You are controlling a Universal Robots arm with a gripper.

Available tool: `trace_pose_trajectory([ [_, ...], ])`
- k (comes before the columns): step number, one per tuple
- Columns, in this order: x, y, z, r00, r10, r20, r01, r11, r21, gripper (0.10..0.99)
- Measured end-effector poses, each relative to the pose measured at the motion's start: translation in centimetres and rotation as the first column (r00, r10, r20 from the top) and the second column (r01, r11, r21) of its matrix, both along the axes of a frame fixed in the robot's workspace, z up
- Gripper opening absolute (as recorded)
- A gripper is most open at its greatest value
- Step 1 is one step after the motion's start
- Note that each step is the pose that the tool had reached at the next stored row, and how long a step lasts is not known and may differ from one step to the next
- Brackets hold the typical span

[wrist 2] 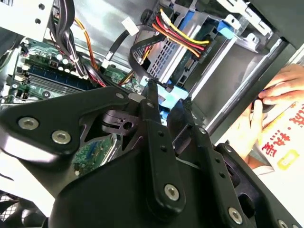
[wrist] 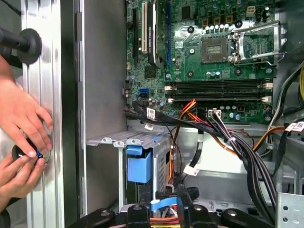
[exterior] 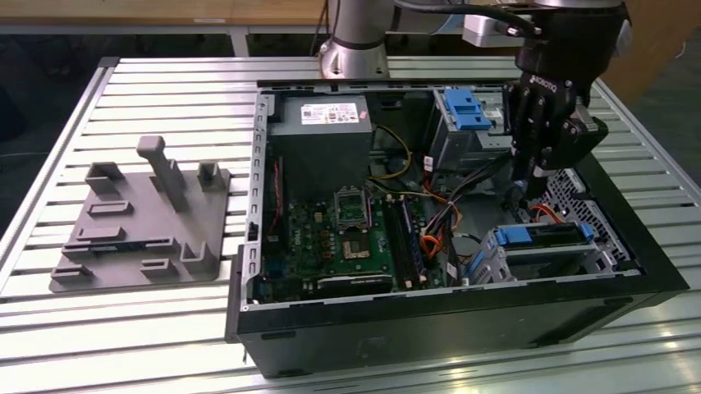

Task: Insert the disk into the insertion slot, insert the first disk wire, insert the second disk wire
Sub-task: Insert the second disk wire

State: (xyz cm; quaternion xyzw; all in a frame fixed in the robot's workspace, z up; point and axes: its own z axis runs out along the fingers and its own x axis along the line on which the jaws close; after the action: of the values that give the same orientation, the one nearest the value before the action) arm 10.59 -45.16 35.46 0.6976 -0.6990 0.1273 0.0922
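Note:
The disk (exterior: 544,235), silver in a blue carrier, sits inside the insertion slot (exterior: 597,256), a small grey cage at the case's near corner on the exterior view's right. The first wrist view shows its blue handle (wrist: 139,165) under the cage's edge (wrist: 124,140). The second wrist view shows the perforated cage wall (wrist 2: 172,53). My gripper (exterior: 527,185) hangs inside the case just behind the slot. In both wrist views its black fingers (wrist 2: 154,111) stand close together on a blue disk wire (wrist 2: 167,99) (wrist: 162,203) with a black plug.
The open black computer case (exterior: 460,328) stands on a slatted metal table (exterior: 164,90). Behind my gripper is a larger grey cage with a blue latch (exterior: 467,108). Wire bundles (wrist: 223,137) cross above the motherboard (exterior: 345,234). A grey fixture (exterior: 143,226) lies left. A person's hands (wrist: 21,128) rest beside the case.

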Motion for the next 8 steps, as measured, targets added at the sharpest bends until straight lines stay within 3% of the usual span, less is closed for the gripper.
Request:
trace_pose_trajectory([
  [8, -0.09, 0.00, -0.33, 0.9995, 0.033, 0.0024, -0.033, 0.9994, -0.004, 0.357],
])
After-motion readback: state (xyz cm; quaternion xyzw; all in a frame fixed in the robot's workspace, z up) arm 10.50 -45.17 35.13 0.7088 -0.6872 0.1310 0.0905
